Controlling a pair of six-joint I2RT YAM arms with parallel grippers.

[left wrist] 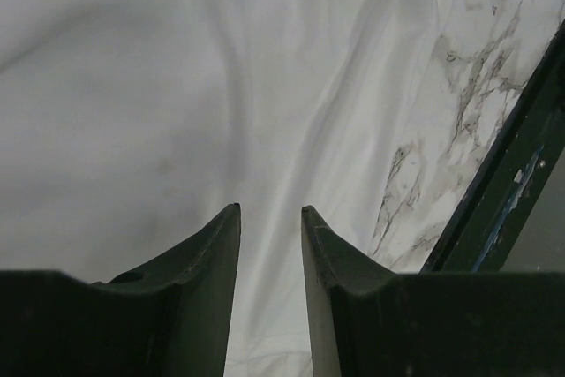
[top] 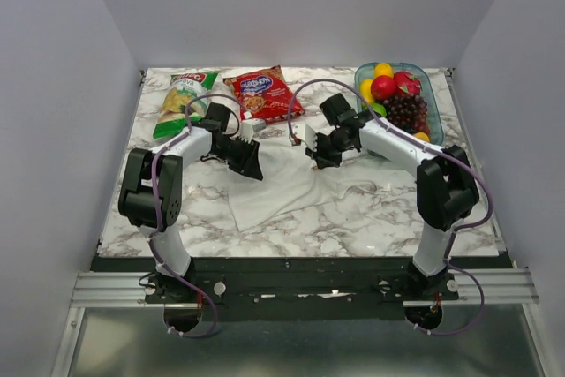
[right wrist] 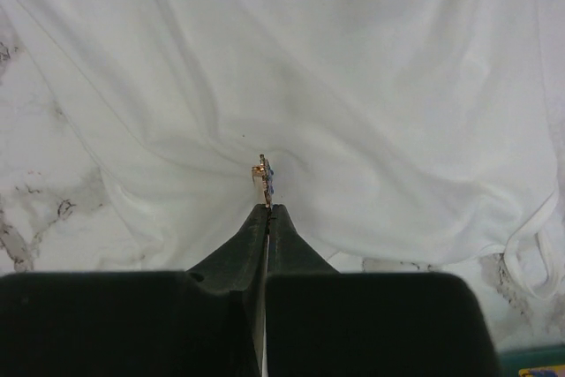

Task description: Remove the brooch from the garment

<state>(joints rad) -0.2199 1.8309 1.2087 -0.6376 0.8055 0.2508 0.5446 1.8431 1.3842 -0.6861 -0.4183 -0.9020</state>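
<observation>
The white garment (top: 274, 184) lies crumpled on the marble table between my two arms. The brooch (right wrist: 266, 174) is a tiny gold-backed, bluish pin seen edge-on in the right wrist view. My right gripper (right wrist: 268, 207) is shut on its lower edge, and the pin stands up from the fingertips against a pulled-up fold of the cloth (right wrist: 353, 112). In the top view the right gripper (top: 313, 149) is over the garment's upper right part. My left gripper (left wrist: 270, 210) is open, low over the cloth (left wrist: 177, 86), and the top view shows it (top: 249, 160) at the garment's upper left.
A glass bowl (top: 434, 94) of fruit stands at the back right, behind the right arm. A green snack bag (top: 181, 99) and a red snack bag (top: 262, 93) lie at the back. The table's dark front edge (left wrist: 521, 174) shows in the left wrist view.
</observation>
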